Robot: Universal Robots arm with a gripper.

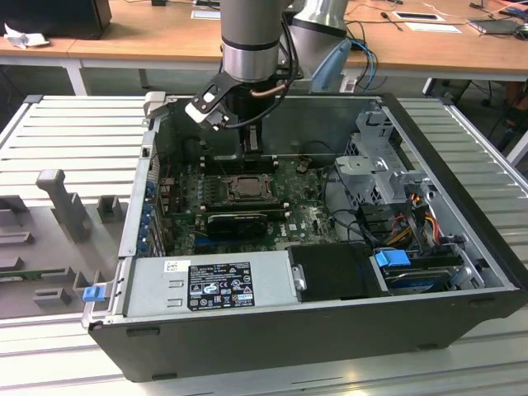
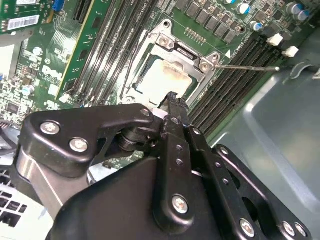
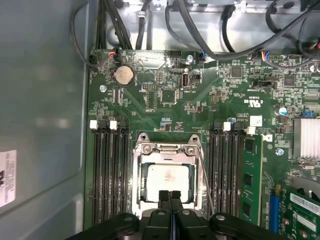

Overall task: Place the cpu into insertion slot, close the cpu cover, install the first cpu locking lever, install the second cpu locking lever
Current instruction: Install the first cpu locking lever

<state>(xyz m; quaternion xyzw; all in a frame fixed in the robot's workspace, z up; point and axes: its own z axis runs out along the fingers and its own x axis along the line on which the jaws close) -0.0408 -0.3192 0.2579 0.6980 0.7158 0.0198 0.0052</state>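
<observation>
The cpu [image 3: 167, 177], pale grey with a faint stain on top, lies in the insertion slot [image 1: 245, 188] on the green motherboard. The silvery cpu cover [image 3: 167, 149] lies flat around it, and the chip shows through its window; the cpu [image 2: 162, 80] and cover [image 2: 177, 52] also appear in the second wrist view. My gripper [image 3: 170, 195] is shut with nothing between its fingers, its tips at the edge of the socket, just over the cover's rim. A thin locking lever [image 2: 250, 66] sticks out sideways from one corner of the socket; this lever [image 3: 206, 185] angles away from the frame.
Rows of black memory slots [image 3: 107, 170] flank the socket on both sides. A memory module stands in a slot just in front of it. The case walls [image 1: 136, 214], a drive cage [image 1: 375, 165], cables [image 1: 404, 223] and the power supply [image 1: 214, 285] close in the board.
</observation>
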